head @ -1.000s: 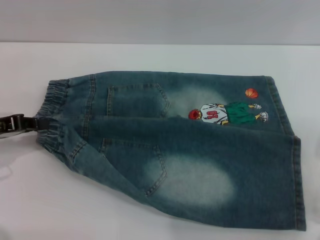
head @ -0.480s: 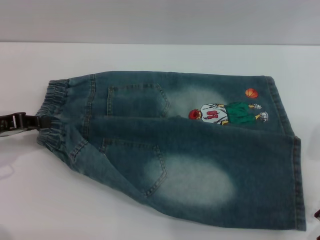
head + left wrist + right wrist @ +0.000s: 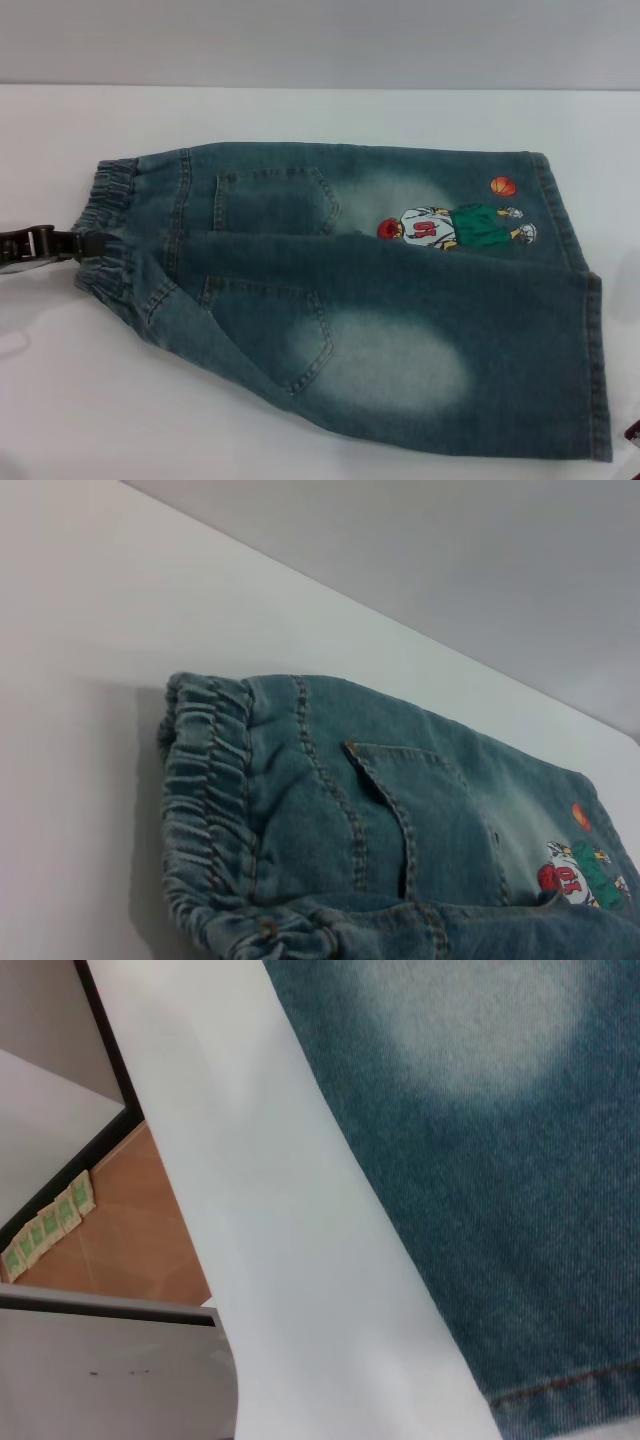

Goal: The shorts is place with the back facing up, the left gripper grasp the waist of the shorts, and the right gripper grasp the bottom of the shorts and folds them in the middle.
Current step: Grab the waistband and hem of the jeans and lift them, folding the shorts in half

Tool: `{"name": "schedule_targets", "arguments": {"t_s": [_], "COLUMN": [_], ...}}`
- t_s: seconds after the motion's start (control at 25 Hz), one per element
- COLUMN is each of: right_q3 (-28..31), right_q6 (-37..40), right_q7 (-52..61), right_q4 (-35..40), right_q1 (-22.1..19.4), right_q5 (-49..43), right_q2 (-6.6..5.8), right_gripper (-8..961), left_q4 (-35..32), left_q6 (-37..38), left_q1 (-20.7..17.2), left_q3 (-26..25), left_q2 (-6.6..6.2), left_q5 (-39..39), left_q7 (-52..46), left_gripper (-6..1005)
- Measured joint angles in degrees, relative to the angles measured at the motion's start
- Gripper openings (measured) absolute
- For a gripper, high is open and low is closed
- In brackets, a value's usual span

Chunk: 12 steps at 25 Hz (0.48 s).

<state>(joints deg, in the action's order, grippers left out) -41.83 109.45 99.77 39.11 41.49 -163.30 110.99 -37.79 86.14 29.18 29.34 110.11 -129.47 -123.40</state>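
A: What takes up most of the head view?
B: The white table (image 3: 300, 110), and on it the shorts (image 3: 380, 300), back up, spread from left of centre to the right edge. Pale patches, two pockets, a cartoon figure (image 3: 455, 227) right of centre with an orange ball (image 3: 503, 185) just above it.
A: Which end is which?
B: The waist (image 3: 110, 235) sits at the left, ruched. The hems (image 3: 595, 370) run down the right side.
A: And the grippers?
B: The left gripper (image 3: 88, 243) enters at the left edge, its black tips touching the waist; it pinches the cloth. The right gripper (image 3: 632, 432) is a dark sliver at the lower right corner, near the hem; its jaws are hidden.
A: Any change from half a second ago?
B: Hardly any. The shorts lie as before; the left gripper has held its place.
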Motion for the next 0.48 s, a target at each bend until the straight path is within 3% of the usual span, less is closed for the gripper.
{"name": "schedule_targets", "arguments": {"t_s": [0.48], "right_q3": [-0.74], "right_q6": [-0.33], "right_q7": [0.0], "right_q4": [-0.01], "right_q1": [-0.11], "right_q5": [-0.18], "right_q2": [0.56], "right_gripper": [729], "left_q4": [0.0], "left_q6": [0.01], "left_q1": [-0.03], "left_q3": [0.1], "left_q2": [0.02], "left_q5": [0.0], "left_q7": [0.0], "left_gripper": [53]}}
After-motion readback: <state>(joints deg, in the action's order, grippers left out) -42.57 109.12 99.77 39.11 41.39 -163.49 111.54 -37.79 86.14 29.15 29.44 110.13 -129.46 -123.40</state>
